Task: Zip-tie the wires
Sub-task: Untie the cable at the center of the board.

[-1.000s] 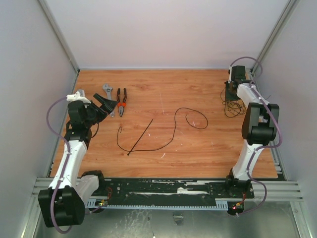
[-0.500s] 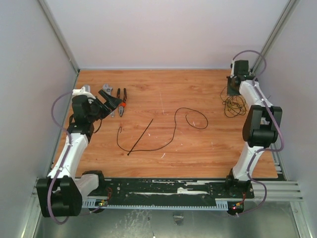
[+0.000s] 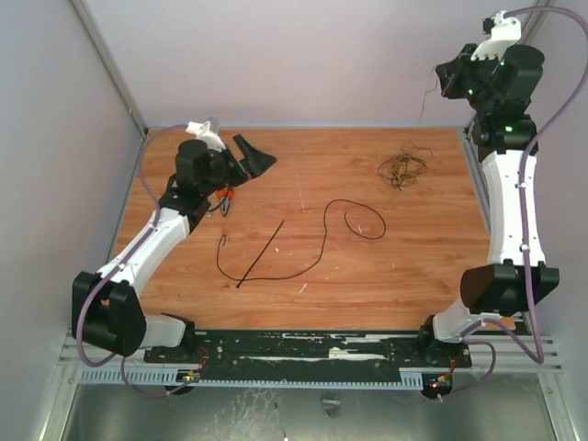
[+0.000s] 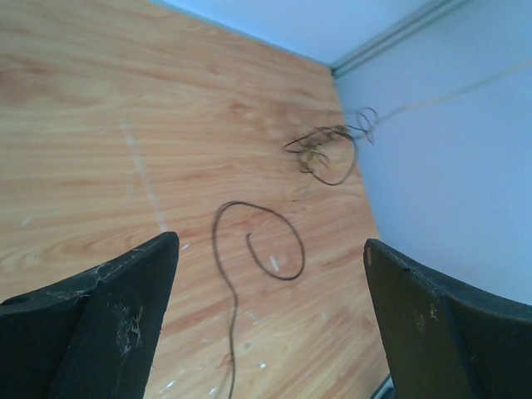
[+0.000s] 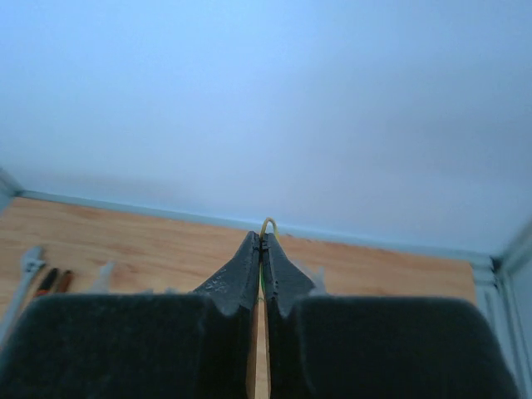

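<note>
The wires (image 3: 401,167) lie as a loose tangle on the table at the back right; they also show in the left wrist view (image 4: 322,155). One thin olive-yellow strand (image 3: 428,92) rises from the tangle toward my right gripper (image 3: 448,81), which is held high above the back right corner. In the right wrist view my right gripper (image 5: 263,241) is shut on that strand (image 5: 268,223). The zip tie (image 3: 260,254) lies straight on the table left of centre. My left gripper (image 3: 255,156) is open and empty, raised at the back left; its fingers (image 4: 108,316) frame the table.
A long black cable (image 3: 323,231) curves across the table's middle and ends in a curl (image 4: 259,241). Orange-handled pliers (image 3: 225,197) lie under my left arm, partly hidden; tools show at the left in the right wrist view (image 5: 33,274). Walls close in on both sides.
My right arm has risen high from the back right corner with a strand in its jaws, dragging the tangle left. My left arm has swung up and to the right over the tools.
</note>
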You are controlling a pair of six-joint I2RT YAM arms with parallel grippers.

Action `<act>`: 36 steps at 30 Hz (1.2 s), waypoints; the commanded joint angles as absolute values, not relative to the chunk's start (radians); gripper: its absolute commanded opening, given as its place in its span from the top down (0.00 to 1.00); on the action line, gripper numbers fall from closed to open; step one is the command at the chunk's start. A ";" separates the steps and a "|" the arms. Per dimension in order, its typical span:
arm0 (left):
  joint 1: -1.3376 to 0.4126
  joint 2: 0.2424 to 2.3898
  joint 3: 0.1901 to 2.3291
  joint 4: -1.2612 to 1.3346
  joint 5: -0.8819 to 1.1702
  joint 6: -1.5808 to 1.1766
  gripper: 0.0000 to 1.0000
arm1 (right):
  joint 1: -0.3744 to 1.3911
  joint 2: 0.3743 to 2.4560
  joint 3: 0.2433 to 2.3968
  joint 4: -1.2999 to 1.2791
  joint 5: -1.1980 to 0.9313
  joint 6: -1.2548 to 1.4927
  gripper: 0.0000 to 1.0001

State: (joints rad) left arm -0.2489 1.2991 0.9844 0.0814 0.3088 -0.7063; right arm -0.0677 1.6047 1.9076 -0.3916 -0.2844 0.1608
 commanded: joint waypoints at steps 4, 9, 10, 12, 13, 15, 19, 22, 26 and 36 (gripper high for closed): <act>-0.406 1.434 1.191 0.189 0.317 -0.706 0.04 | -0.060 1.506 1.771 -0.309 -0.469 0.230 1.00; -0.480 1.544 1.297 0.222 0.345 -0.726 0.04 | -0.061 1.462 1.704 -0.285 -0.349 0.206 1.00; -0.491 1.572 1.327 0.222 0.357 -0.730 0.04 | -0.061 1.471 1.727 -0.288 -0.347 0.206 1.00; -0.510 1.630 1.387 0.221 0.382 -0.751 0.04 | -0.061 1.505 1.804 -0.320 -0.381 0.203 1.00; -0.519 1.659 1.418 0.221 0.394 -0.766 0.05 | -0.060 1.520 1.835 -0.336 -0.418 0.201 1.00; -0.542 1.709 1.471 0.222 0.409 -0.804 0.05 | -0.059 1.529 1.842 -0.347 -0.493 0.195 1.00; -0.578 1.777 1.515 0.288 0.439 -0.906 0.05 | -0.055 1.462 1.669 -0.306 -0.523 0.189 1.00; -0.591 1.804 1.497 0.391 0.460 -1.018 0.05 | -0.043 1.413 1.525 -0.272 -0.535 0.172 1.00; -0.612 1.828 1.484 0.471 0.433 -1.096 0.05 | -0.005 1.381 1.385 -0.234 -0.526 0.138 1.00; -0.680 1.930 1.456 0.574 0.386 -1.231 0.05 | 0.096 1.357 1.189 -0.145 -0.463 0.133 1.00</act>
